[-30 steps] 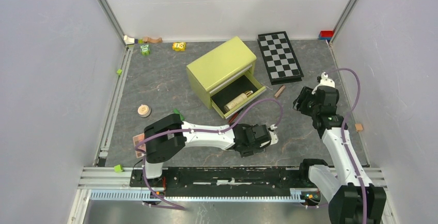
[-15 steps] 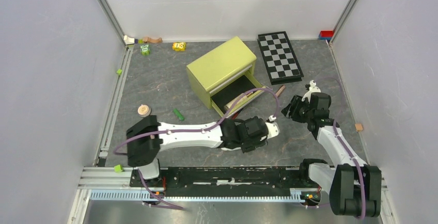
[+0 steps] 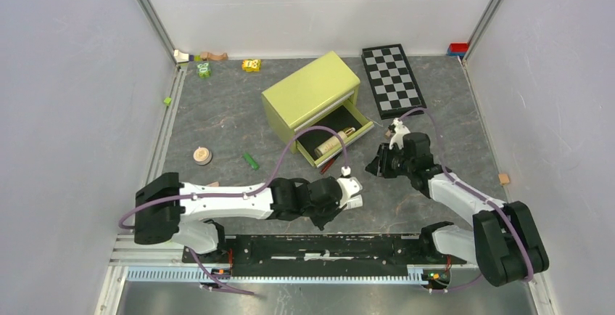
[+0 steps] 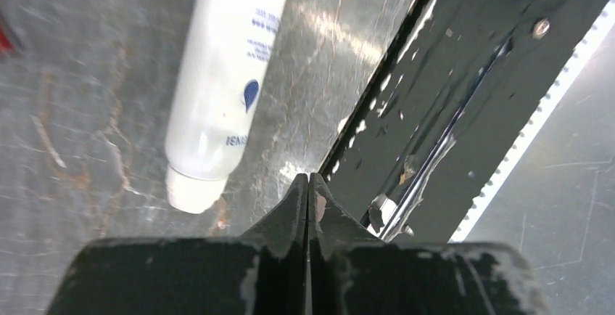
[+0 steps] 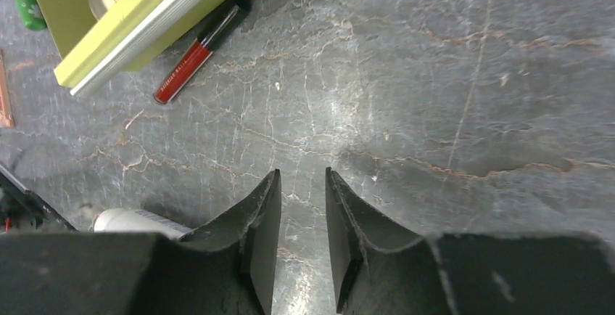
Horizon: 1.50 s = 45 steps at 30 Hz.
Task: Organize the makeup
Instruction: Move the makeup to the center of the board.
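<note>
A white tube (image 4: pixel 225 75) lies flat on the grey table, just right of my left gripper (image 4: pixel 309 177), which is shut with nothing in it. That gripper (image 3: pixel 333 206) hangs low by the front rail. My right gripper (image 5: pixel 302 173) is open and empty over bare table, right of the drawer (image 3: pixel 377 164). A red stick (image 5: pixel 194 57) lies against the front of the open drawer (image 5: pixel 145 25). Inside the drawer rests a beige gold-capped bottle (image 3: pixel 333 141). A round peach compact (image 3: pixel 202 156) and a small green piece (image 3: pixel 250 161) sit further left.
The yellow-green drawer box (image 3: pixel 312 90) stands mid-table, and the checkerboard (image 3: pixel 394 79) lies behind it to the right. Toy blocks (image 3: pixel 252 64) are scattered along the back left. A tan block (image 3: pixel 503 178) sits near the right wall. The black rail (image 4: pixel 464 97) runs close to my left gripper.
My left arm drew back and lifted its gripper, and its jaws shut on nothing. My right arm swung left and down toward the drawer front, with its jaws narrowing.
</note>
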Available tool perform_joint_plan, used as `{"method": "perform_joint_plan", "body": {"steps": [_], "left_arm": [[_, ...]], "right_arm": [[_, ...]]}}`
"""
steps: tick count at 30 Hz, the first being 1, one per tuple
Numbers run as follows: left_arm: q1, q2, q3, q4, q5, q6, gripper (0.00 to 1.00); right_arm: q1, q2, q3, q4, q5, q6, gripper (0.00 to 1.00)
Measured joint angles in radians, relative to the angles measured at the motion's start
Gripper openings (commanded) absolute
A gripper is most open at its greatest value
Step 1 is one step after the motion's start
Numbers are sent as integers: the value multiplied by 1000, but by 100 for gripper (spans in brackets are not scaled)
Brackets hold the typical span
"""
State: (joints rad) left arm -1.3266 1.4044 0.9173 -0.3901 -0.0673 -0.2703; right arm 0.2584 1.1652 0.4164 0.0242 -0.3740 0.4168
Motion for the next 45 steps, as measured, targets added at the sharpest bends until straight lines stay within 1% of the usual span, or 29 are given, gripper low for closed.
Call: {"method": "perform_joint_plan", "body": {"steps": [7, 9, 11, 16, 26, 38, 45], "left_arm": [[-11, 85, -55, 38, 50, -83, 2], [-15, 109, -58, 60, 53, -97, 2], [-17, 131, -63, 80, 50, -108, 2], [-17, 176, -84, 103, 29, -135, 2], [-17, 186, -103, 163, -47, -211, 2], [-18, 219, -81, 194, -125, -215, 2], [-18, 266, -29, 186, -157, -214, 2]], "right_arm": [[77, 68, -24, 64, 1, 31, 13], [106, 80, -24, 74, 1, 31, 10], [135, 83, -24, 79, 1, 31, 11], [200, 87, -26, 88, 7, 31, 8], [257, 76, -77, 87, 24, 29, 6], [320, -22, -158, 93, -21, 37, 4], [380, -82, -220, 125, -47, 89, 4]]}}
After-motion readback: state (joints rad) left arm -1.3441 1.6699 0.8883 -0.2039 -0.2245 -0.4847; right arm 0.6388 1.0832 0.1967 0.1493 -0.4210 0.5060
